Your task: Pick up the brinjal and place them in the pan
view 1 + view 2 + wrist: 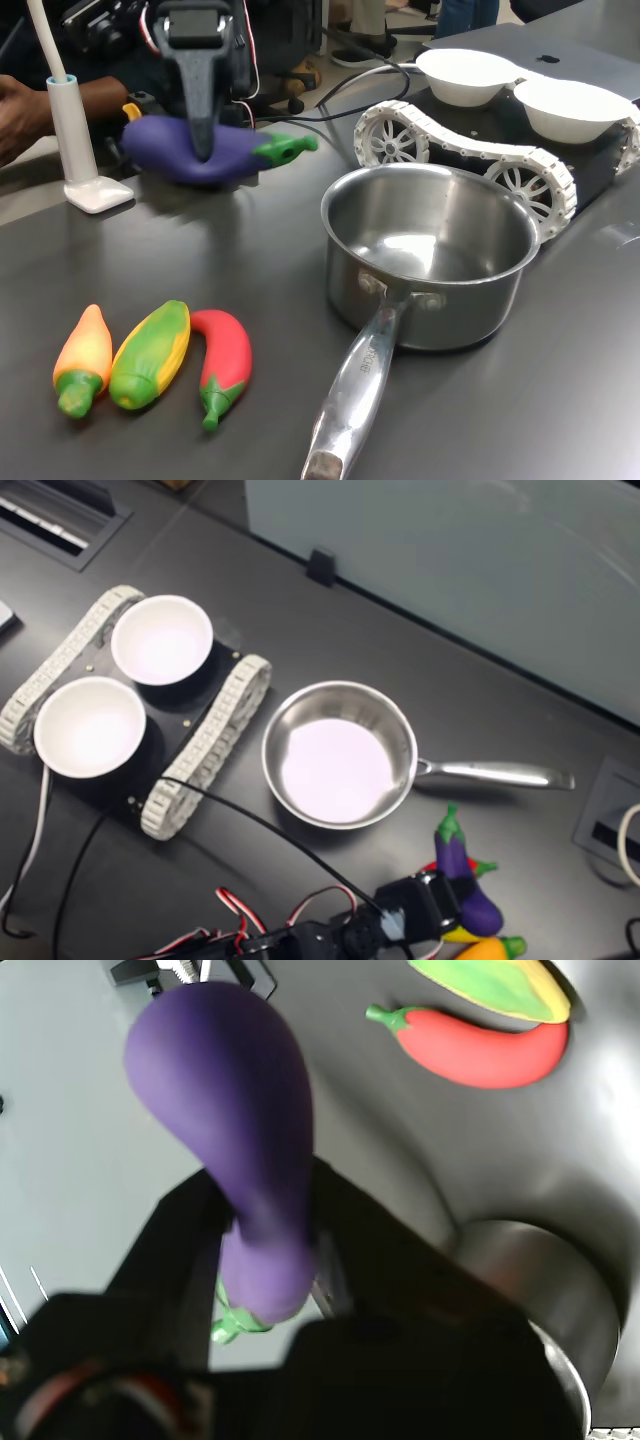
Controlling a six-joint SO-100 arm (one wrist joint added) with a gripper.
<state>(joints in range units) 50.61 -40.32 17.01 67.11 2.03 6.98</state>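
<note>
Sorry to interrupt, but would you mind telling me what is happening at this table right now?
The gripper has its jaws shut on the brinjal and holds it lifted off the table. The pan stands empty to the first exterior view's right. A chilli and corn lie on the table.

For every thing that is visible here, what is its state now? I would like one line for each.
brinjal: gripped, lifted off the table
gripper: shut on the brinjal
pan: upright, empty
two white bowls: upright, empty, on the tracked vehicle
chilli: lying on the table
corn: lying beside the chilli
</note>
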